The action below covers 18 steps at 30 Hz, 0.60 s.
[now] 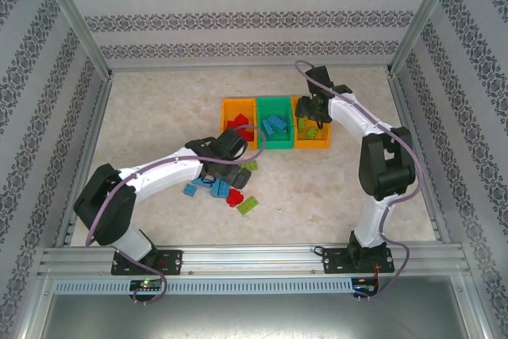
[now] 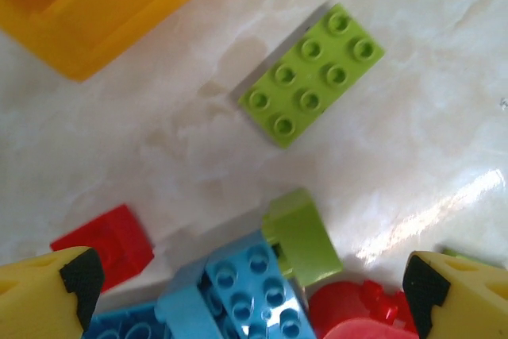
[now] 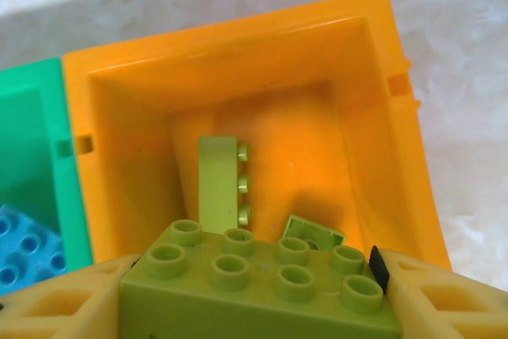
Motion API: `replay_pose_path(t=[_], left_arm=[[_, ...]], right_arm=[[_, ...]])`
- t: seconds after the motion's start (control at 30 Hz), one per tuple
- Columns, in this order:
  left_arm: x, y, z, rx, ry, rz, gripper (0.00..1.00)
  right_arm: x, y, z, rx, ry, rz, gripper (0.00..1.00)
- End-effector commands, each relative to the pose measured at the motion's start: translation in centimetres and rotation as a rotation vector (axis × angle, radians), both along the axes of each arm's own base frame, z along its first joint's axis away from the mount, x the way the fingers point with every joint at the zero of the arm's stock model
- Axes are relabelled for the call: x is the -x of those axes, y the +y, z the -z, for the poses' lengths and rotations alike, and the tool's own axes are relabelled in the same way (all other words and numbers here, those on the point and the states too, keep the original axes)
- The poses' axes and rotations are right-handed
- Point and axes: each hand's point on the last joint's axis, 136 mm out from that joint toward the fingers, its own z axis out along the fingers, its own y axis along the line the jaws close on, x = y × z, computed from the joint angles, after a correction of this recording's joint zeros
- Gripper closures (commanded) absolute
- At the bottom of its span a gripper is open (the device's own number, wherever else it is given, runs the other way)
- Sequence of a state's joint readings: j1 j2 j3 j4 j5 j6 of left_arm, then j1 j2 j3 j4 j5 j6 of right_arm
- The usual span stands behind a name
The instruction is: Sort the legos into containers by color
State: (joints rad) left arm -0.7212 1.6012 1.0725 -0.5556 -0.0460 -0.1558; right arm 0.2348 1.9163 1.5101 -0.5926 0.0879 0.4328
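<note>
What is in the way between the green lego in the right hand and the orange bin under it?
Nothing visible. The right hand holds the lime lego over the open orange bin; two lime legos already lie inside, with bare floor left.

High rear camera and 2 close downward wrist cameras share containers point(image 1: 275, 146).

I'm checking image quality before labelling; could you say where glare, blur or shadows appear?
Left wrist: a glare streak crosses the table at right; the flat lime brick is sharp, the left orange bin soft. Right wrist: the table beyond the right orange bin is washed out and blurred. Top external: even light, soft shadows.
</note>
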Motion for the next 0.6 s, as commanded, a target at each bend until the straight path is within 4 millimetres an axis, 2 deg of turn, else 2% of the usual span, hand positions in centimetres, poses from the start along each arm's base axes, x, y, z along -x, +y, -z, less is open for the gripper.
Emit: replay_pose_path(t=[0.0, 0.13, 0.3, 0.4, 0.57], left_arm=[[-0.5, -1.5, 0.2, -0.037, 0.0, 0.115, 0.03], [-1.3, -2.4, 1.3, -0.063, 0.02, 0.157, 0.05], [-1.7, -3.3, 3.0, -0.094, 0.067, 0.201, 0.09], [-2.1, -3.7, 3.5, -0.1, 0.072, 0.218, 0.09], [-2.8, -4.4, 4.5, -0.117, 0.086, 0.249, 0.13]], right_arm=[[-0.7, -0.4, 0.0, -0.003, 0.028, -0.004, 0.36], [-1.2, -0.6, 0.5, -0.007, 0.047, 0.005, 0.32], [-0.9, -0.1, 1.2, -0.033, 0.074, -0.001, 0.26], [-0.6, 0.1, 1.0, -0.045, 0.07, -0.002, 0.2], [-0.2, 0.2, 0.6, -0.058, 0.065, -0.002, 0.18]])
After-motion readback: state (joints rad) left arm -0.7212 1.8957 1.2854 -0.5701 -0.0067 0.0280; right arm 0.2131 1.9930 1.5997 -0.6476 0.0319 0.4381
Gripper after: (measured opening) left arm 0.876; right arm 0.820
